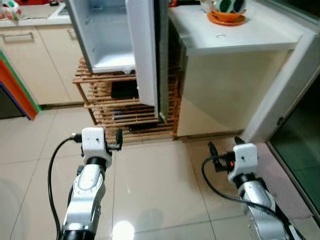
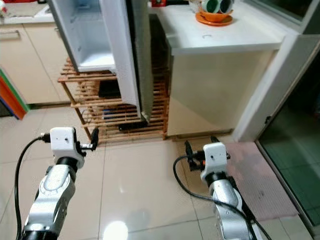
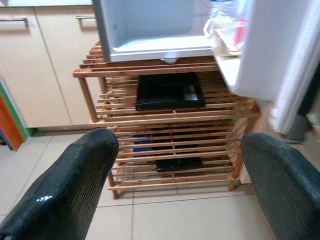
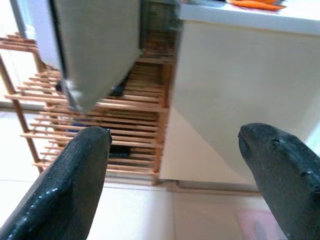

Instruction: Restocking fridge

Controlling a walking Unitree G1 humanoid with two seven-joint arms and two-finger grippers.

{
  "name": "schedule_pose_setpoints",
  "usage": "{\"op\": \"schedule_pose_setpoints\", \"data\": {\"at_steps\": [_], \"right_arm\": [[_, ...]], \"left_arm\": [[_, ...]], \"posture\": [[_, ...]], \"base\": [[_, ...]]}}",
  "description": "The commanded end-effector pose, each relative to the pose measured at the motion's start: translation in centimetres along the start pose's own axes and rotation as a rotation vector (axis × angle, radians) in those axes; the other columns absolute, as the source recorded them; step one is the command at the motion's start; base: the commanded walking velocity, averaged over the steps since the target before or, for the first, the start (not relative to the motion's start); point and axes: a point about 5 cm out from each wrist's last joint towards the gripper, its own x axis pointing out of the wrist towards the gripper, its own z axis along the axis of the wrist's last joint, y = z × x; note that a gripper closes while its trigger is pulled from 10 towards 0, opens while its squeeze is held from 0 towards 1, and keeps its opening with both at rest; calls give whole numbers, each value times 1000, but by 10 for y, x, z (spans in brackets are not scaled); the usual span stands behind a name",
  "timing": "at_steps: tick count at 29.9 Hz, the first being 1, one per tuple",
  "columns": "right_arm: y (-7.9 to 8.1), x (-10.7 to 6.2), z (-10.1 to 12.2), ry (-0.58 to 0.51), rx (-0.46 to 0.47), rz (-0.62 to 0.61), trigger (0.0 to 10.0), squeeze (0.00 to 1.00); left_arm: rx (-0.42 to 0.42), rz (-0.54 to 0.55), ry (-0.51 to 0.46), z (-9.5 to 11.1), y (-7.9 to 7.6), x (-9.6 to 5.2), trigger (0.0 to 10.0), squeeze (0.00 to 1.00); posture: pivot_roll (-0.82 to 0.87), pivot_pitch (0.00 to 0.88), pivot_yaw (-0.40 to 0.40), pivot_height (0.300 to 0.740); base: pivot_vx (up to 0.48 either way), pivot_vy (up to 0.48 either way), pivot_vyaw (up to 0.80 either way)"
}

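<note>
A small white fridge [image 1: 102, 37] stands on a wooden slatted rack [image 1: 127, 117] with its door [image 1: 145, 55] swung open towards me. The visible part of its inside looks bare. The door shelf holds a clear bottle and a red-labelled item [image 3: 226, 31]. My left gripper [image 3: 180, 165] is open, held low over the floor tiles and facing the rack. My right gripper [image 4: 175, 165] is also open, low over the floor, facing the white counter's side and the edge of the fridge door. Nothing is between either pair of fingers.
A white counter [image 1: 240, 37] to the right of the fridge carries an orange bowl [image 1: 227, 18] with round items. A black flat object [image 3: 170, 91] lies on the rack. Beige cabinets [image 1: 30, 60] stand at left, a glass door [image 1: 300, 150] at right. Floor tiles lie between me and the rack.
</note>
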Motion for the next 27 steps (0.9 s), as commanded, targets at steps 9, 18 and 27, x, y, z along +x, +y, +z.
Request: {"op": "schedule_pose_setpoints", "data": {"at_steps": [9, 18, 27], "right_arm": [[0, 1, 9, 17, -3, 1, 10000, 94], [-5, 4, 9, 42, -3, -12, 10000, 94], [-16, 14, 9, 54, 22, -34, 10000, 98]], "left_arm": [[60, -40, -10, 3, -5, 5, 10000, 0], [22, -22, -18, 6, -8, 9, 10000, 0], [39, -14, 5, -6, 3, -1, 10000, 0]], "posture": [[-115, 0, 38, 740], [-113, 0, 42, 740], [-105, 0, 40, 740]], "base": [[446, 0, 0], [362, 48, 0], [-81, 0, 0]]}}
